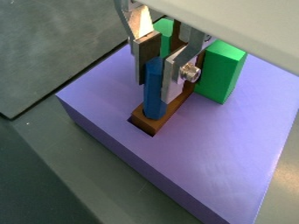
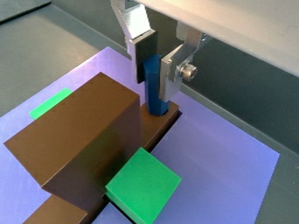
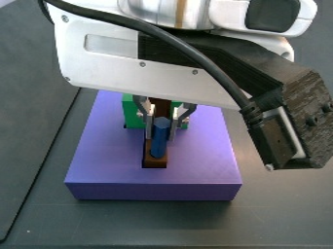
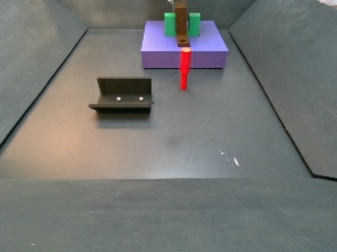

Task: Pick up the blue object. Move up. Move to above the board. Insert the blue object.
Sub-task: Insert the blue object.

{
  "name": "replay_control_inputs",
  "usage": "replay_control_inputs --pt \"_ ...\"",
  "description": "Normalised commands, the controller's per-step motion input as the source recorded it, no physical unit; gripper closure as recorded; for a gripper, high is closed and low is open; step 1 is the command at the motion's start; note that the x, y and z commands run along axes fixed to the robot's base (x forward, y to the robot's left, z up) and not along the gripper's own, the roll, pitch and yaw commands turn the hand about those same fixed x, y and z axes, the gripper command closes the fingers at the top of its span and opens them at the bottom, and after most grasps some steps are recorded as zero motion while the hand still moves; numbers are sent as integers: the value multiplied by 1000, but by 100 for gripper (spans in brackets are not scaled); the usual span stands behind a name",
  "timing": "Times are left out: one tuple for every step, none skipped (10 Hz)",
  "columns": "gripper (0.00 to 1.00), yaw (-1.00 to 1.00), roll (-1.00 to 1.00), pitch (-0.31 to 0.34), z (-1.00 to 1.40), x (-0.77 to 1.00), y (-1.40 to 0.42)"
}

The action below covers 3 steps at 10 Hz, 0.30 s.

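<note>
Blue peg (image 1: 155,90) stands upright between the gripper (image 1: 162,68) fingers (image 2: 170,68), clamped by them, its lower end in the brown board (image 1: 160,115) on the purple slab (image 1: 222,157). Green block (image 1: 219,72) sits just behind.

Gripper (image 1: 160,63) over board (image 1: 153,117), green blocks (image 1: 218,72) close beside; floor open w/ red peg (image 4: 184,70), fixture (image 4: 122,95)
</note>
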Motion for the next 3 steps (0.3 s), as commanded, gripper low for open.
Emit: replay_control_inputs --pt "100 -66 86 0 -320 -157 0" --pt "100 0 -3 3 0 0 0" --pt "100 0 0 0 0 0 0"
